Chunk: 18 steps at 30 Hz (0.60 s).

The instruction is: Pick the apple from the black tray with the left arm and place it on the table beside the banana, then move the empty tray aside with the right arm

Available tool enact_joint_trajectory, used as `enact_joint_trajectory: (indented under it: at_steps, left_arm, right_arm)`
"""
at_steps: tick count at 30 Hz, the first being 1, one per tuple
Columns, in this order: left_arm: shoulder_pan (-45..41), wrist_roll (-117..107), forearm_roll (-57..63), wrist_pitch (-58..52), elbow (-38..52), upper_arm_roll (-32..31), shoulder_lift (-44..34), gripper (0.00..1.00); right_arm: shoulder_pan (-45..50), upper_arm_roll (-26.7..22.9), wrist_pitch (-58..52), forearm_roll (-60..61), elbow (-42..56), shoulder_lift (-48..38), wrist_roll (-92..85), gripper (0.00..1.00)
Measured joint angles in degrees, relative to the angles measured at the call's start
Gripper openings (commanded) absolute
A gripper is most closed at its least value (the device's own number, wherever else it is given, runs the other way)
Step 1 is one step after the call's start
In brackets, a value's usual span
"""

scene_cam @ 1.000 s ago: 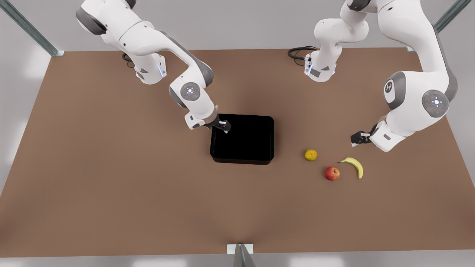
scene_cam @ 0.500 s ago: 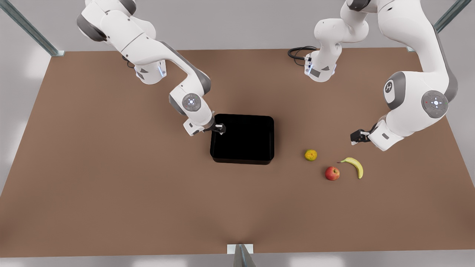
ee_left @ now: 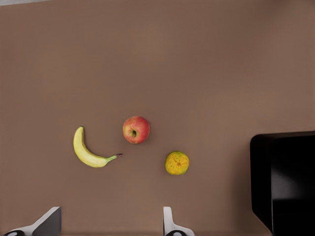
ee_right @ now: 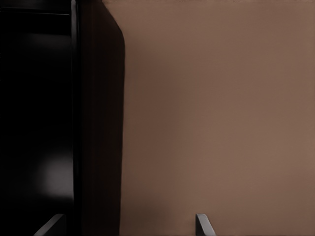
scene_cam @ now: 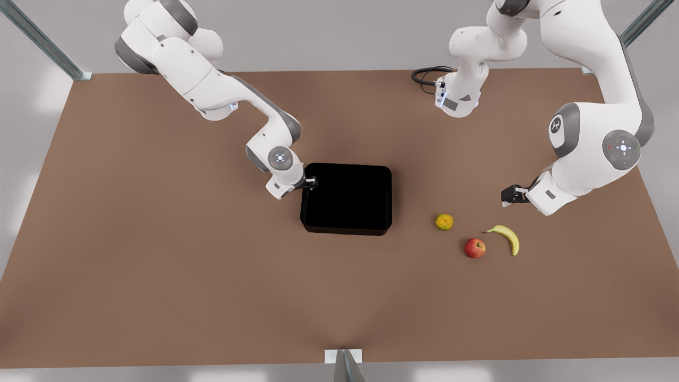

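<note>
Item: black tray (scene_cam: 347,197), empty, glossy, stiff; likely slick, so take the low wall, one finger inside and one outside.

Right gripper (scene_cam: 310,183): jaws released, straddling the tray's wall (ee_right: 98,123) (not yet closed on it).

Left gripper (scene_cam: 510,196): waiting, released, holding nothing.

Apple (ee_left: 136,130): on the table (scene_cam: 159,265), beside the banana (ee_left: 88,152), ahead of your left jaws.

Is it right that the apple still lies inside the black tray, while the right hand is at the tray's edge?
Not quite: the apple lies on the table beside the banana, as the front view shows. The right hand is indeed at the edge of the black tray.
</note>
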Motion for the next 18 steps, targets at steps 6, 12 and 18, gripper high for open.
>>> enact_joint_trajectory:
  at_steps: [6, 12, 18]
  left_arm:
    - [0.0, 0.4, 0.0, 0.0, 0.0, 0.0, 0.0, 1.0]
    - [0.0, 0.6, 0.1, 0.0, 0.0, 0.0, 0.0, 1.0]
    - [0.0, 0.8, 0.1, 0.0, 0.0, 0.0, 0.0, 1.0]
  right_arm:
    - [0.1, -0.1, 3.4, -0.1, -0.1, -0.5, -0.5, 0.36]
    - [0.1, -0.1, 4.9, 0.3, -0.1, -0.7, -1.5, 0.04]
    - [0.0, -0.1, 4.8, 0.5, 0.2, -4.9, -2.3, 0.04]
